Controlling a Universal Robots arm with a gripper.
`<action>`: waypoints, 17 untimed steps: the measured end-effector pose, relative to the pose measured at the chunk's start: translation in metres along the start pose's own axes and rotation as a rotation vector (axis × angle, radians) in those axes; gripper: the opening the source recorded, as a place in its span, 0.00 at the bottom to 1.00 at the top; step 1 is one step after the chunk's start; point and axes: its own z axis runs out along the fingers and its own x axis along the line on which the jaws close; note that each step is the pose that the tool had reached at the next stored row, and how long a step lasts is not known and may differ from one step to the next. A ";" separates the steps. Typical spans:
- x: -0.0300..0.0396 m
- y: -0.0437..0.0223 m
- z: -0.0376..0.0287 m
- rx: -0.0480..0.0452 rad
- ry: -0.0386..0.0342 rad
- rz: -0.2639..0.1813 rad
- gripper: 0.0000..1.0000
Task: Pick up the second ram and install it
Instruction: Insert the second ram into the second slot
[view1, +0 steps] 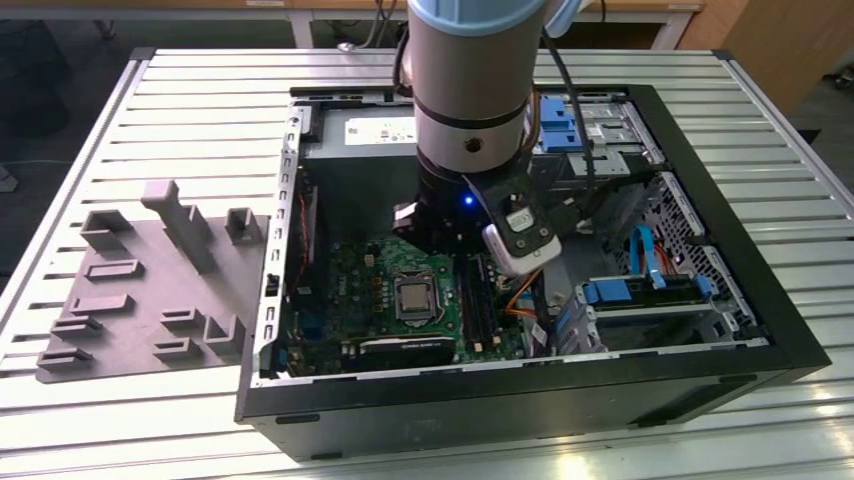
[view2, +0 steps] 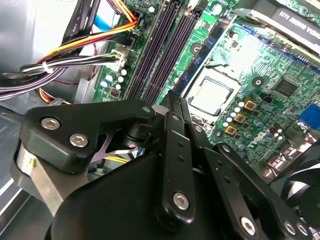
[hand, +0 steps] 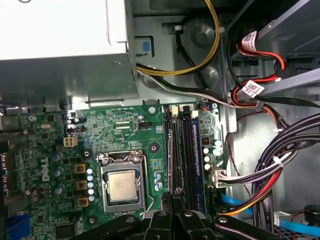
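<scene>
Now down inside the open black computer case (view1: 747, 330), black claw (view2: 172, 107) pinched narrow on something thin and dark, likely the second ram (view2: 173, 100), poised over the long black memory slots (hand: 181, 150) beside the silver processor (hand: 122, 185). Not seated yet, apparently.

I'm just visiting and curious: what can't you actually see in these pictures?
- Second ram: whether it sits in the memory slots cannot be told; too small and dark in the first wrist view.
- Slots' near ends: covered by the gripper in that view.
- Exterior view: the arm covers the case's middle.
</scene>
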 end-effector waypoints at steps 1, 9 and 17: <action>0.0000 0.0000 0.0003 0.0000 0.0000 0.001 0.12; 0.0002 0.0000 0.0027 0.0003 -0.0002 0.005 0.12; -0.0022 0.0001 0.0055 0.0004 -0.0001 0.006 0.12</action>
